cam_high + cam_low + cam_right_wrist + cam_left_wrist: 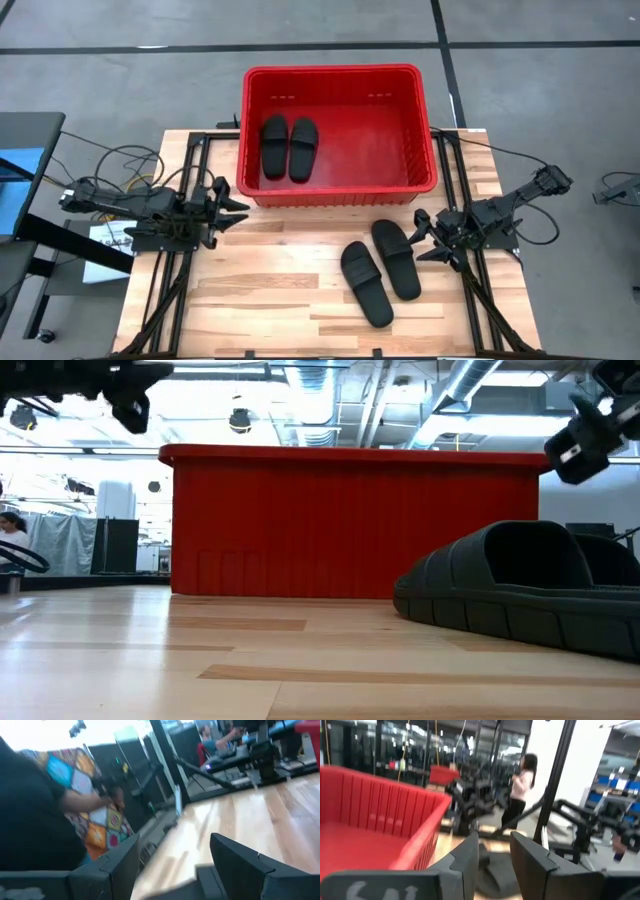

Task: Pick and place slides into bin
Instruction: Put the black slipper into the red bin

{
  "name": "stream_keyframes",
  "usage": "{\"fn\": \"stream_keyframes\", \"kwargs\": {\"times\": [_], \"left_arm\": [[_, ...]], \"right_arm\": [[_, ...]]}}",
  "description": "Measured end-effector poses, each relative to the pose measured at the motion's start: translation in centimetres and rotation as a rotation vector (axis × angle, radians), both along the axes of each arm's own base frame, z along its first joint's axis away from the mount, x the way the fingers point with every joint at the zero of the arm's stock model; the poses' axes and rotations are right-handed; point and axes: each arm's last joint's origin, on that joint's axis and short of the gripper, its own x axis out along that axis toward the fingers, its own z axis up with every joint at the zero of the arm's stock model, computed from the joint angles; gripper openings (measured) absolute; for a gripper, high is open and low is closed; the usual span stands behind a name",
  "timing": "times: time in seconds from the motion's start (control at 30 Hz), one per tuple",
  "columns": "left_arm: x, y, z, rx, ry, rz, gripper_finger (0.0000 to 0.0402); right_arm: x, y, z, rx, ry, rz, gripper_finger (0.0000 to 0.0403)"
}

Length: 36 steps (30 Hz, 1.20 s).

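The red bin [340,190] stands at the table's far middle, and its near wall shows in the low view [350,520]. Two black slides [275,146] [303,148] lie side by side on its floor at the left. Two more slides [366,283] [396,258] lie on the table in front of the bin's right half; one shows in the low view [520,595]. My left gripper [236,206] is mostly shut and empty near the bin's near left corner. My right gripper [424,235] is open and empty just right of the slides on the table.
Black frame rails run along the table's left [170,290] and right [480,300] sides. Bare wood lies at the near left [260,300]. A person [520,790] stands in the room beyond, and another person [35,810] shows close by in the right wrist view.
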Motion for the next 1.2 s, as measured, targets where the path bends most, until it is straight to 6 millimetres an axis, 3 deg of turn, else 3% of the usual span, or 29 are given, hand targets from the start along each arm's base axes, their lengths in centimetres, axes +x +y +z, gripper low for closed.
{"fn": "stream_keyframes", "kwargs": {"times": [0.23,0.57,0.97,1.2], "left_arm": [[-0.9,0.2,-1.5,-0.029,0.150,-0.002,0.0103],[-3.3,0.9,-2.1,-0.033,0.160,0.079,0.0103],[-3.7,1.0,-2.7,-0.022,0.211,0.107,0.0103],[-3.7,1.0,-2.0,-0.065,0.141,0.103,0.0103]], "right_arm": [[-0.2,-0.1,1.7,0.238,-0.075,0.024,0.0233],[-0.9,-0.9,4.2,0.532,-0.261,-0.026,0.0233],[-1.1,-1.5,4.6,0.547,-0.343,-0.215,0.0233],[-1.2,-1.6,5.5,0.416,-0.407,-0.273,0.0233]]}}
